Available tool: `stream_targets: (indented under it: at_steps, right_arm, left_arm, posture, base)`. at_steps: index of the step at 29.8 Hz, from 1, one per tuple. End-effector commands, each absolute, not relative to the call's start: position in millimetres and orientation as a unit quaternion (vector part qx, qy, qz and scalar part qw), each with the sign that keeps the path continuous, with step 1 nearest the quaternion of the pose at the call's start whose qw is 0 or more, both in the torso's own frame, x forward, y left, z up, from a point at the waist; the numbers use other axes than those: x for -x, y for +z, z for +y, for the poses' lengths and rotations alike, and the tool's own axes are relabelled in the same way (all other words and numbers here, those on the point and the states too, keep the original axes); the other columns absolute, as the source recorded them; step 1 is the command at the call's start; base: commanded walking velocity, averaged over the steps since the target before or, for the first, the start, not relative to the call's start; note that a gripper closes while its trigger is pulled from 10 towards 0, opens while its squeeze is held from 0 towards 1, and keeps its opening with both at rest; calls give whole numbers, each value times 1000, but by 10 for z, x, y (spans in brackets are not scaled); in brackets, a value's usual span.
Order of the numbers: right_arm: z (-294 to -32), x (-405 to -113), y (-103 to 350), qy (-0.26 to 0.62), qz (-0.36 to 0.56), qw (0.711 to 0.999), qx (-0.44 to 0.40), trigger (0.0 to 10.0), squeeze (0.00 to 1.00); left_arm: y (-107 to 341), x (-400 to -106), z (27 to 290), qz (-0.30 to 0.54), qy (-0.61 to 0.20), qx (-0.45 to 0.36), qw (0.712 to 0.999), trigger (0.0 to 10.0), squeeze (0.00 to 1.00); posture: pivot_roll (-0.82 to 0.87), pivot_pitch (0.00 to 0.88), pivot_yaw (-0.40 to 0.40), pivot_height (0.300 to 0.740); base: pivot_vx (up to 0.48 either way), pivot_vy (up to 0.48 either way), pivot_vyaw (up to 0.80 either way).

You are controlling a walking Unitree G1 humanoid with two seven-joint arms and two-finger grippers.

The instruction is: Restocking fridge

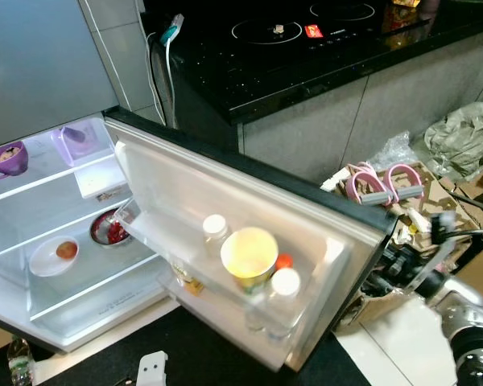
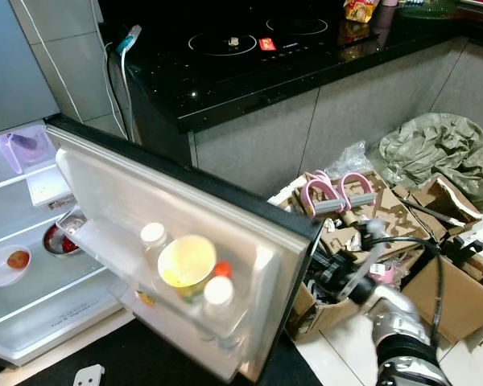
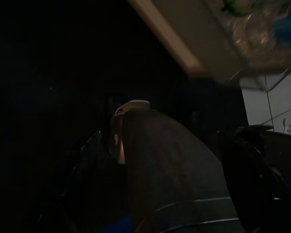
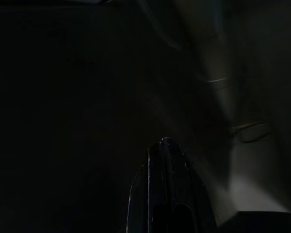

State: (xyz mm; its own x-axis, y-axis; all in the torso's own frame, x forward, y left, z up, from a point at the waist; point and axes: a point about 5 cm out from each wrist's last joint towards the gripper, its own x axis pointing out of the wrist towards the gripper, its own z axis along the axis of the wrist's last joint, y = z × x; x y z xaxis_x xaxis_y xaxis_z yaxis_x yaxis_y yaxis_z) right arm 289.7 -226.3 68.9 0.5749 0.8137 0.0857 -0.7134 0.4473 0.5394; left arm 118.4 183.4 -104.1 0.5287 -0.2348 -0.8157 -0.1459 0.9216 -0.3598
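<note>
Right arm [image 2: 398,326] reaches forward and up from the lower right, silver forearm bent, its gripper [image 2: 338,277] out ahead. In the right wrist view the fingers [image 4: 165,194] sit pressed together.

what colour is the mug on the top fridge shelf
Purple; the mug shows best in the left eye view.

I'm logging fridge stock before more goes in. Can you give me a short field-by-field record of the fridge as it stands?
fridge door: open
door shelf: yellow cup, two white-capped bottles, orange-capped item
upper shelf: purple cup
lower shelf: white plate with a brown item, bowl of red food
right arm: beside the door's outer edge
beyond door: cardboard boxes on the floor
</note>
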Motion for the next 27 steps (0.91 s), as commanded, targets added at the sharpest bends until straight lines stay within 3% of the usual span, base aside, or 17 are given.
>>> stream_targets:
  at_steps: [1,3,5,6,8,9,10,12,17,24,27]
  right_arm:
    - [-2261,-2867,676,462,100,839,-269,10000,0]
    - [-2281,-2853,608,442,119,852,-253,10000,0]
    - [-2394,-2832,390,327,179,906,-201,10000,0]
    - [-2394,-2832,390,327,179,906,-201,10000,0]
    - [-2532,-2757,170,190,246,935,-169,10000,0]
    - [-2532,-2757,170,190,246,935,-169,10000,0]
    - [-2579,-2642,22,135,282,936,-159,10000,0]
    - [-2599,-2532,-94,102,310,932,-159,10000,0]
    - [-2521,-1902,-596,44,434,889,-141,10000,0]
    - [-2531,-1660,-729,15,472,872,-130,10000,0]
    - [-2589,-1374,-848,-33,511,852,-111,10000,0]
  left_arm:
    - [-1102,-998,1795,516,-27,203,832,10000,0]
    - [-1101,-999,1793,516,-27,204,832,10000,0]
    - [-1102,-1000,1782,516,-28,204,831,10000,0]
    - [-1102,-1000,1782,516,-28,204,831,10000,0]
    - [-1103,-999,1777,517,-29,204,831,10000,0]
    - [-1103,-999,1777,517,-29,204,831,10000,0]
    - [-1104,-997,1778,517,-28,203,831,10000,0]
    - [-1105,-995,1780,518,-27,202,830,10000,0]
    - [-1115,-975,1793,527,-20,193,827,10000,0]
    - [-1115,-977,1795,527,-20,191,828,10000,0]
    - [-1116,-977,1798,530,-17,189,827,10000,0]
  posture:
    - [-28,51,29,740]
    - [-28,51,29,740]
    - [-32,52,27,740]
    - [-32,52,27,740]
    - [-32,52,27,740]
    - [-32,52,27,740]
    - [-32,52,27,740]
    - [-32,52,27,740]
    - [-26,46,23,740]
    - [-26,45,22,740]
    - [-29,46,22,740]
  base:
    - [0,0,0]
    - [0,0,0]
    - [0,0,0]
    - [0,0,0]
    - [0,0,0]
    - [0,0,0]
    - [0,0,0]
    - [0,0,0]
    - [0,0,150]
    - [0,0,754]
    - [0,0,504]
